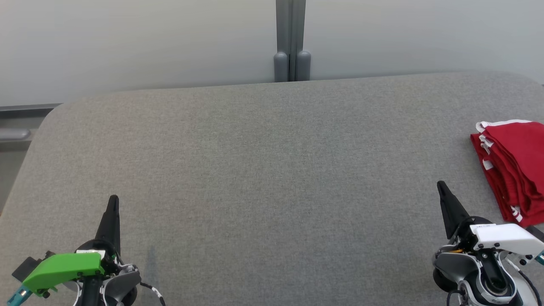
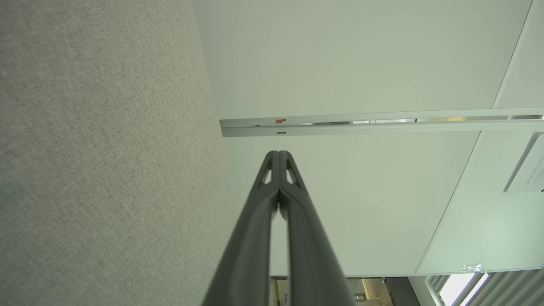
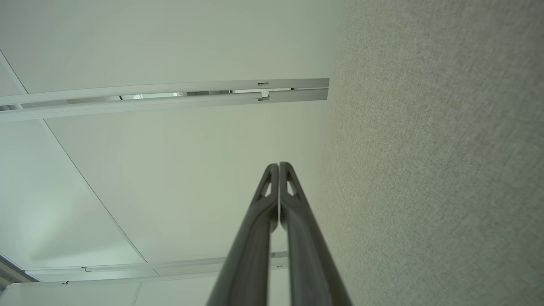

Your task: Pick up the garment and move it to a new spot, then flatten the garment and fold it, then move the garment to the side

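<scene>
Left pincer (image 1: pixel 113 200) and right pincer (image 1: pixel 441 185) sit closed; garment (image 1: pixel 515 168) runs off frame.

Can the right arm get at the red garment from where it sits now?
Probably yes. The red garment lies just to the right of the right gripper on the grey table, with bare tabletop between them. The gripper is shut, so it would have to open first.

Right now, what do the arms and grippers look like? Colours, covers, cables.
Left gripper: two long dark tapering fingers with triangular cut-outs near the tips, bright green wrist cover, black-and-white cable. Right gripper: same fingers, white wrist cover, grey rounded joint housing, black cables.
</scene>
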Robot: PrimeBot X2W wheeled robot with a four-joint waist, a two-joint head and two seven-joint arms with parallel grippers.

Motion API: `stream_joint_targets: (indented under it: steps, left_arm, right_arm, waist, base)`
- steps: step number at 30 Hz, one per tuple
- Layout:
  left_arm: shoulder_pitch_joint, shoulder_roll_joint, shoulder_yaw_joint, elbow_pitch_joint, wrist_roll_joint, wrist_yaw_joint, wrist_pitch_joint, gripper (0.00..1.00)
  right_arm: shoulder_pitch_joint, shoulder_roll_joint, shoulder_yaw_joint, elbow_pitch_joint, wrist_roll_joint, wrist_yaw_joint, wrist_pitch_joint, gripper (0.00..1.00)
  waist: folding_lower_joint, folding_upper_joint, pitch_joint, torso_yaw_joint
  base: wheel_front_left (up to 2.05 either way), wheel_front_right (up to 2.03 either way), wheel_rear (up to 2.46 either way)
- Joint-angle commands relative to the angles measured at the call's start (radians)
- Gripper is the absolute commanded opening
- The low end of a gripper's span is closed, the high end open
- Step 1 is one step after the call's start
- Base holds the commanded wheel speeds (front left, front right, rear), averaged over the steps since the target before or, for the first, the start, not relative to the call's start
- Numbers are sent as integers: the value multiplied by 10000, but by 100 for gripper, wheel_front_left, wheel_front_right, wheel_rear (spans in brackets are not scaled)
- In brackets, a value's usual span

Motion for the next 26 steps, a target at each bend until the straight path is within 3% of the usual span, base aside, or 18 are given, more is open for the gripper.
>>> stream_joint_targets:
  steps: [1,26]
  left_arm:
    - [-109,73,27,-15,-31,-32,32,0]
    - [-110,73,26,-15,-32,-32,31,0]
  right_arm:
    - [-48,-10,-16,-55,60,4,32,0]
    - [-48,-10,-15,-54,61,4,31,0]
  waist:
    - [0,-1,0,0]
    - [0,-1,0,0]
  base:
    - [0,0,0]
    - [0,0,0]
